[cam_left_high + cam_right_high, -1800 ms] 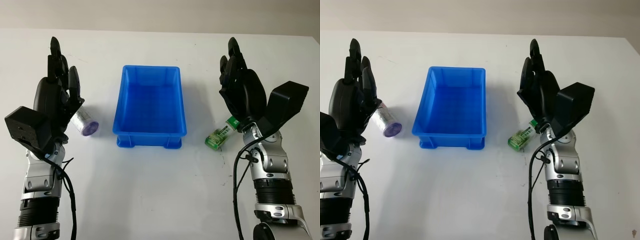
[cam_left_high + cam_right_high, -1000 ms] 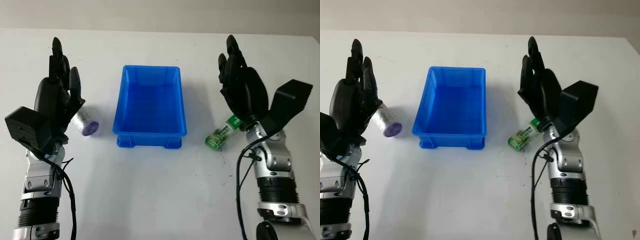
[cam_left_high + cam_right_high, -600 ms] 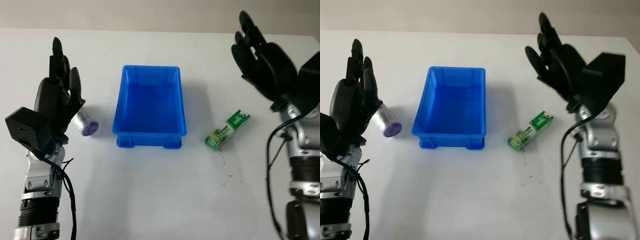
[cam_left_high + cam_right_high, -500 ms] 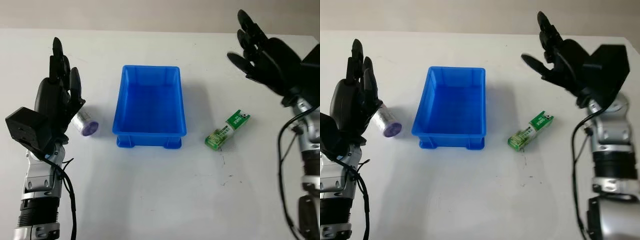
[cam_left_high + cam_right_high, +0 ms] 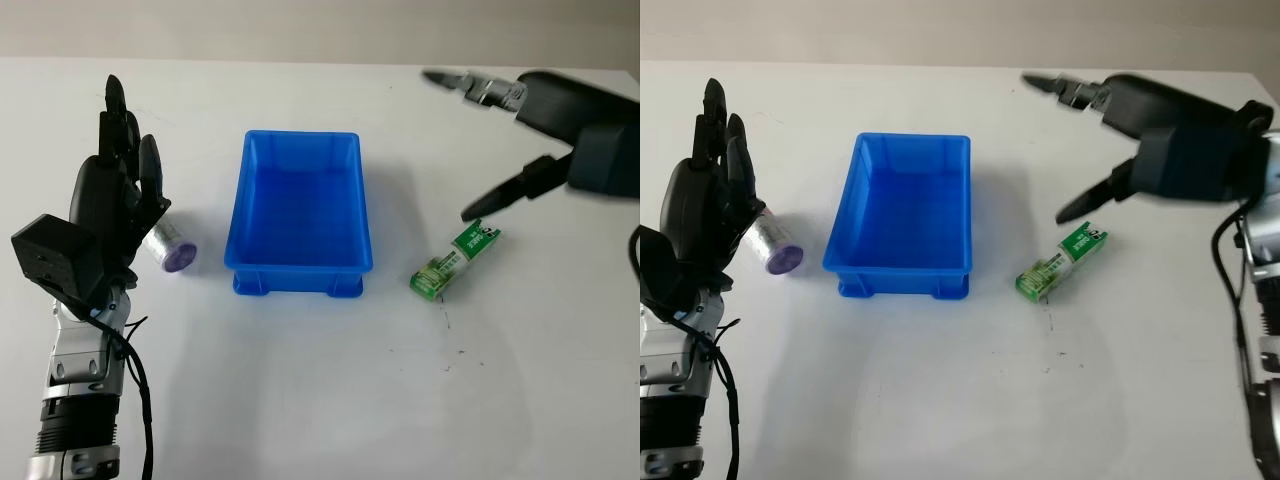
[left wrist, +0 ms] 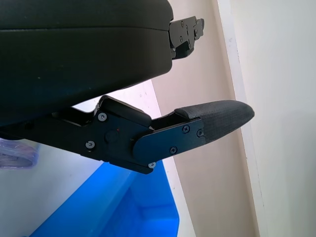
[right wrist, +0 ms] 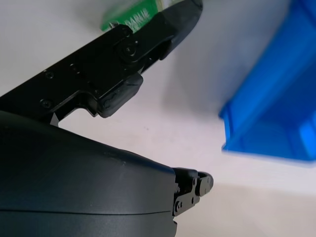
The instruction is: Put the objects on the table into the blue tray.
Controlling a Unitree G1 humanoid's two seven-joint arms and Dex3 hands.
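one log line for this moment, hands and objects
left hand: open, beside purple-capped can | right hand: open, above green carton | blue tray: empty | both objects on table

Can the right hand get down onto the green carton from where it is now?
Probably yes. The right hand is open above the table, just beyond the small green rectangular carton, which lies alone on the white table, apart from the blue plastic tray.

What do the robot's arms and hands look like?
The left hand and right hand are black shells with three long jointed fingers held by small screws. The forearms are silver metal with black ribbed rings, thin black cables looping beside them and a boxy black block near each wrist.
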